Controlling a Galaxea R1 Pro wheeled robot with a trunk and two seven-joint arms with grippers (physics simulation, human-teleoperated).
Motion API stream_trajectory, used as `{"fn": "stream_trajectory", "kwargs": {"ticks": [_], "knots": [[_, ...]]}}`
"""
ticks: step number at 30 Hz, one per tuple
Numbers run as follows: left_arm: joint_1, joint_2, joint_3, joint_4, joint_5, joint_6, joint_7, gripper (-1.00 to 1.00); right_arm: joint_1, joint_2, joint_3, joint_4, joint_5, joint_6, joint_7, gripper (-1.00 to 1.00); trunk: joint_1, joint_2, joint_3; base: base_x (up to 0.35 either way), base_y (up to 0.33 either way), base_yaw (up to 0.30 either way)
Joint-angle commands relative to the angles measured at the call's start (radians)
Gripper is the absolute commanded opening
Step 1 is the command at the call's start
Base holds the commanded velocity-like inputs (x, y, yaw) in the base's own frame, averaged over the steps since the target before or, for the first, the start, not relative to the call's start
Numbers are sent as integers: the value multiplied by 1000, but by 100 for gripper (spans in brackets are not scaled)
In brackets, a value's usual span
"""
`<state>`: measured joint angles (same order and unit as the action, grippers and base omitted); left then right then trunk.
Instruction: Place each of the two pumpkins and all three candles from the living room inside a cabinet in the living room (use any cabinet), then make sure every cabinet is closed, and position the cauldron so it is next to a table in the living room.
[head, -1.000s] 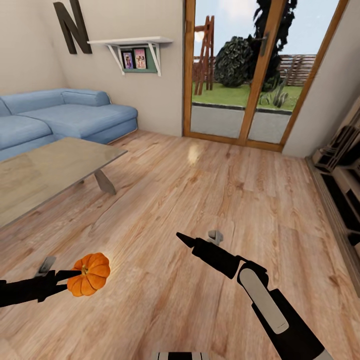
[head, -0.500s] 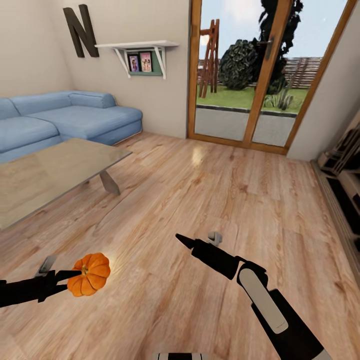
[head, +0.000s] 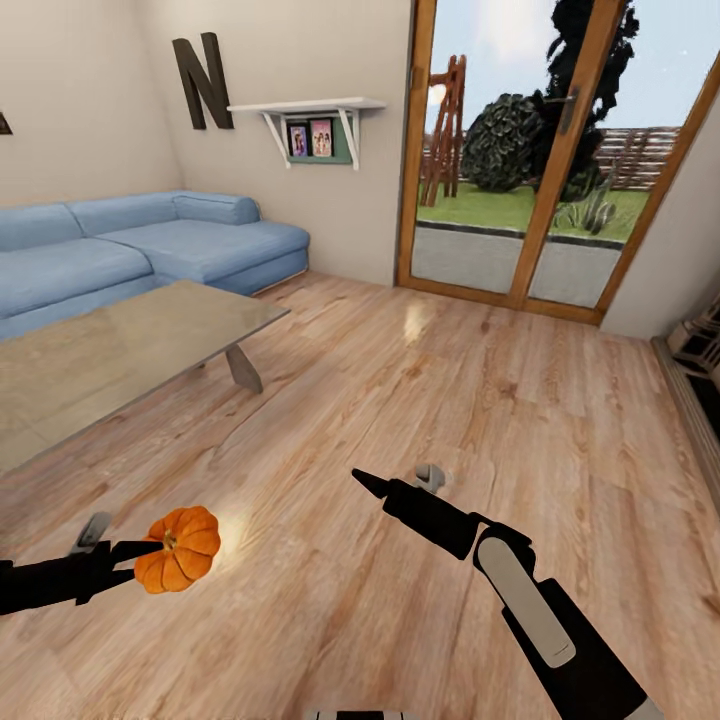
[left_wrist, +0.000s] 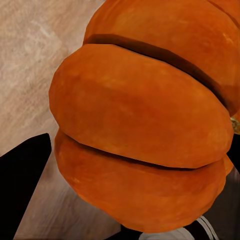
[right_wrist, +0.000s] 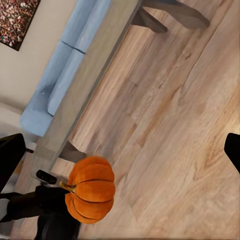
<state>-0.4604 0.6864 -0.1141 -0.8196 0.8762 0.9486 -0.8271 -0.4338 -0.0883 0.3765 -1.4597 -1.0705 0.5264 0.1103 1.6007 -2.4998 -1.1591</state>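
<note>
Left gripper (head: 150, 552) clamps a ribbed orange pumpkin (head: 180, 548) near the slab-topped table (head: 120, 345); right gripper (head: 400, 482) gapes empty.

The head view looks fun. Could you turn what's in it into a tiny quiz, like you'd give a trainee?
1. True or false: the left gripper has its jaws closed on a pumpkin.
2. What does the right gripper carry? A) a candle B) nothing C) a pumpkin
3. Fill in: against the wall behind the table stands a blue ____.

Key
1. True; the pumpkin hangs above the wooden floor.
2. B; in the right wrist view its jaws stand wide apart with nothing gripped between them.
3. Sofa.
</note>
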Motion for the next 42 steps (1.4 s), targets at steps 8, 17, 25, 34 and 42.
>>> {"fn": "stream_trajectory", "kwargs": {"ticks": [8,17,25,34,42], "knots": [[-1,1,-2,0,6,4,0,-100,-1,-1,1,0,-2,3,-3,100,-16,28,4,0,0,161],[-1,1,-2,0,5,4,0,-100,-1,-1,1,1,-2,3,-7,100,-50,91,18,0,0,161],[-1,1,-2,0,4,4,0,-100,0,-1,2,1,0,1,-8,100,-81,147,31,0,0,161],[-1,1,-2,1,5,4,0,-100,0,-2,-2,-20,8,-35,23,100,-116,210,50,0,0,115],[-1,1,-5,1,4,4,1,-100,0,-2,-2,-20,9,-46,28,100,-146,266,74,0,0,6]]}}
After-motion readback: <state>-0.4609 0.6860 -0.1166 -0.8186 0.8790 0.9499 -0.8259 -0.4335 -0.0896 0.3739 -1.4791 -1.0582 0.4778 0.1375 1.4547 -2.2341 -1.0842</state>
